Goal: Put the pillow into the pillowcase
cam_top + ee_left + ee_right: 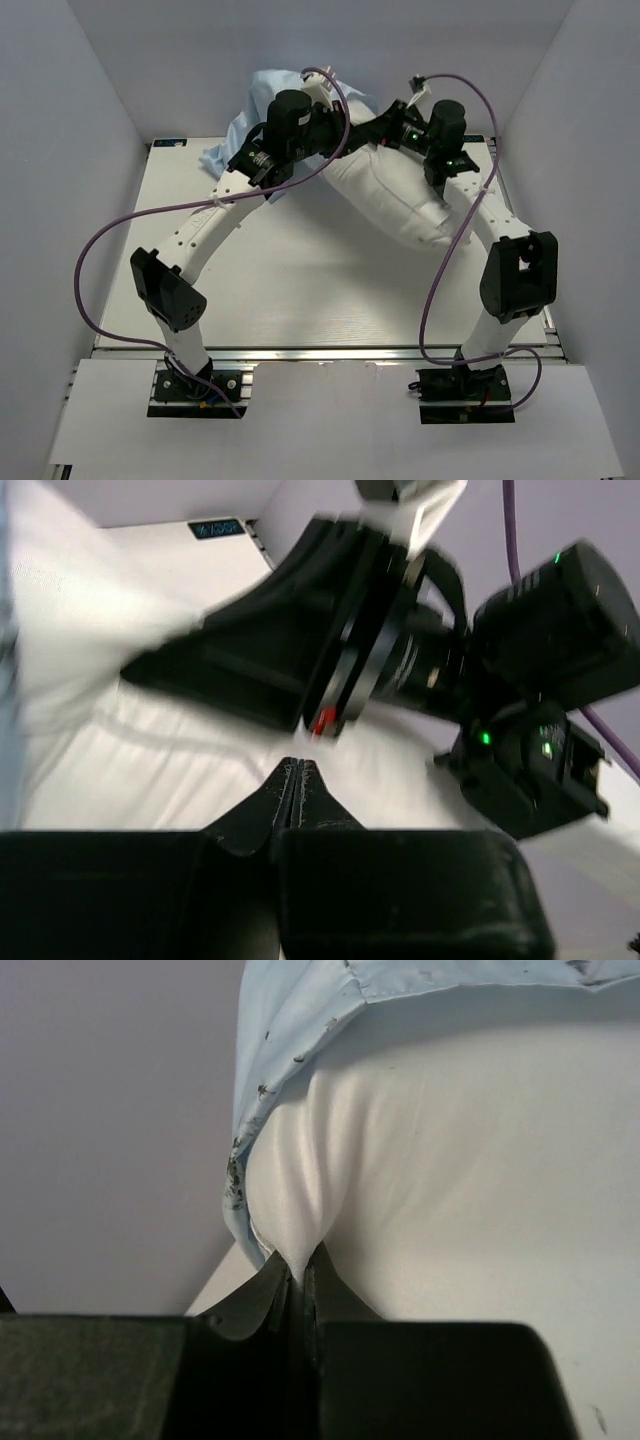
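The white pillow point(400, 200) lies slanted at the back right of the table, its far end tucked under the light-blue pillowcase point(250, 110). My right gripper point(298, 1268) is shut on a pinch of the pillow point(480, 1180), right beside the hem of the pillowcase point(300, 1010), which drapes over the pillow's top. My left gripper point(293, 770) hovers over the pillow point(150, 770) with its jaws pressed together and nothing showing between them. Both grippers meet above the pillow's far end, left gripper point(350, 140) and right gripper point(378, 135). The blurred right gripper point(135, 667) crosses the left wrist view.
White walls enclose the table point(300, 270) on the left, back and right. Purple cables point(100, 250) loop off both arms. The right arm's wrist housing point(540, 630) sits close in front of my left gripper.
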